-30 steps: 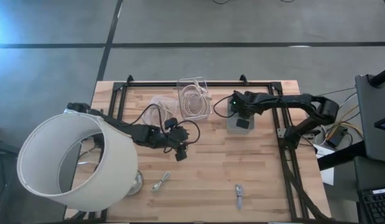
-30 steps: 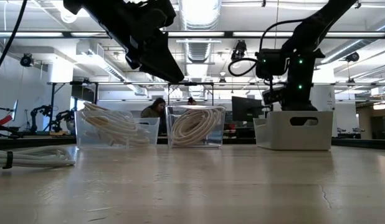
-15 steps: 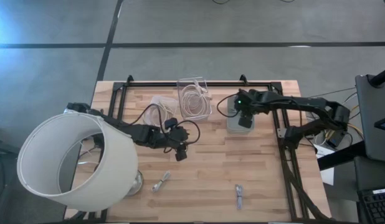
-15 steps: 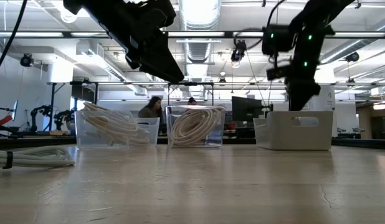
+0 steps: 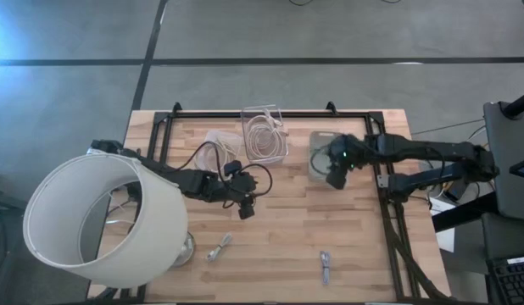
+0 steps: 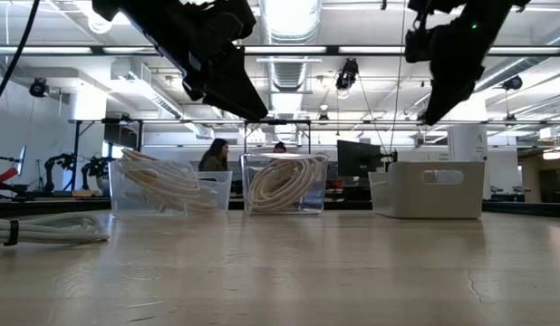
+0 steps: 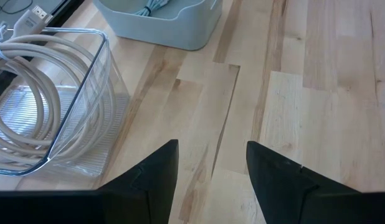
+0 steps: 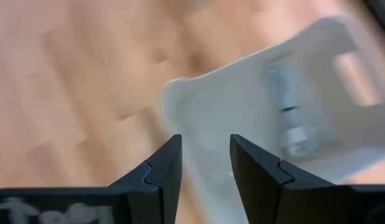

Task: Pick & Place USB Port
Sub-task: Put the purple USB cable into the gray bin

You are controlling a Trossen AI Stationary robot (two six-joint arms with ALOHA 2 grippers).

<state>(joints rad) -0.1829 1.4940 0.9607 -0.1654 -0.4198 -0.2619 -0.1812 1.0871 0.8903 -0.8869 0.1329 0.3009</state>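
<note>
A grey bin (image 5: 316, 146) stands near the table's far right; a bundled cable (image 8: 289, 116) lies inside it. My right gripper (image 5: 334, 179) hovers open above the bin's near edge, well clear of its rim (image 6: 429, 165) in the low view. Its fingers hold nothing in the right wrist view (image 8: 205, 142). My left gripper (image 5: 245, 209) waits open in mid-air over the table's middle and holds nothing (image 7: 211, 148). Two small bundled USB cables (image 5: 218, 248) (image 5: 325, 268) lie flat on the wood near the table's near edge.
A clear container (image 5: 264, 135) with a coiled white cable stands left of the bin, and a clear box of cable (image 5: 216, 142) lies beside it. A large white lampshade (image 5: 101, 222) covers the table's left near corner. Black frame rails run along the far and right edges.
My right gripper has risen out of the grey bin and drawn back toward the table's near-right, now high above the bin's near edge. Its arm has swung out to the right. The bin has stayed where it was.
</note>
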